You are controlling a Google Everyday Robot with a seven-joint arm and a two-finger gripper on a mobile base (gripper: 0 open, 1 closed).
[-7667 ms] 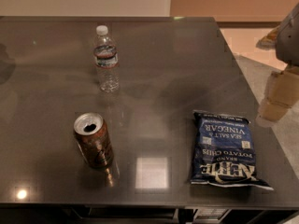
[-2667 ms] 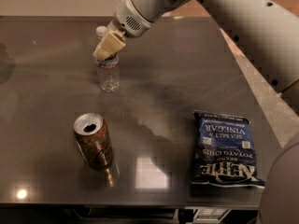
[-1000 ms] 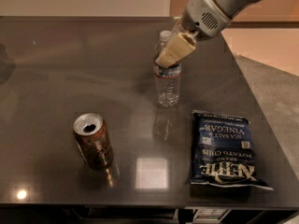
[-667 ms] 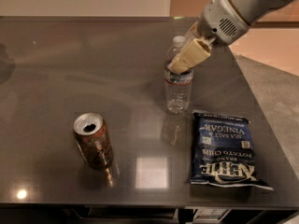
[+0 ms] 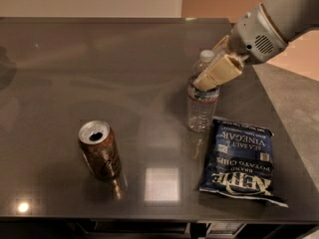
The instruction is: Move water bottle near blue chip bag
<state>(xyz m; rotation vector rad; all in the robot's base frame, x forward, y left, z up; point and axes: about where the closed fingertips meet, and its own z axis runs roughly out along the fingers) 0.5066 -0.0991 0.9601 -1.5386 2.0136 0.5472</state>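
Observation:
The water bottle (image 5: 202, 102) is a small clear bottle with a white cap, standing upright on the dark table, just left of the top edge of the blue chip bag (image 5: 241, 158). The bag lies flat near the table's front right, its white lettering upside down to me. My gripper (image 5: 212, 73) reaches in from the upper right and its tan fingers (image 5: 220, 70) are closed around the bottle's upper part, below the cap.
An opened brown soda can (image 5: 100, 150) stands at the front left. The dark glossy table (image 5: 99, 63) stretches back and left. Its right edge runs just past the bag, with grey floor (image 5: 294, 98) beyond.
The gripper has carried the bottle from the back left of the table to the right and forward. It now stands beside the chip bag's upper left corner.

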